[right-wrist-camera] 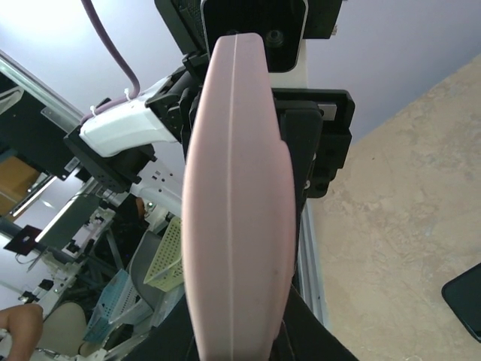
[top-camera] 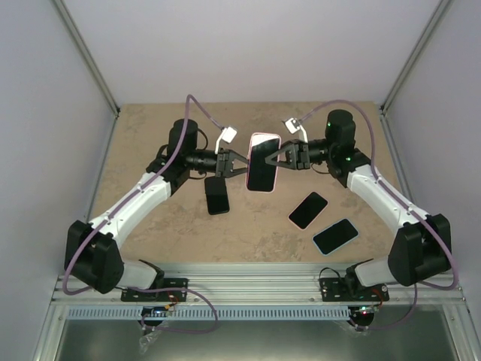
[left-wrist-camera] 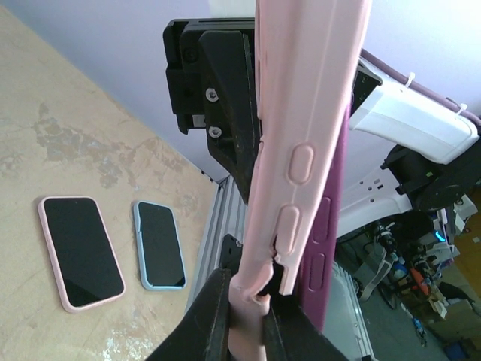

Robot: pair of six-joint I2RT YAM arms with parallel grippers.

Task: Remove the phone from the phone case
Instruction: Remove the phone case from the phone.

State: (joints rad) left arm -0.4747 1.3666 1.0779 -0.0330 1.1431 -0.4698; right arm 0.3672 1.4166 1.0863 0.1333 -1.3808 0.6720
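One tan table (top-camera: 135, 150) lies under it all, & the pink phone case (top-camera: 263, 162) is up in the air over its middle, not touching it. Its long side runs from near the arm bases to the far wall, tipped a bit. Inside sits the purple phone (left-wrist-camera: 336, 180); in the left wrist view its side peeks out by the case's edge w/ the buttons. L gripper (top-camera: 242, 167) is on the case's left long edge, pressed together & pinching the pink rim. R gripper (top-camera: 276, 156) is on the right long edge, pinching the case too. Both are just as near, so prob. the peel must go sideways, across the short way.
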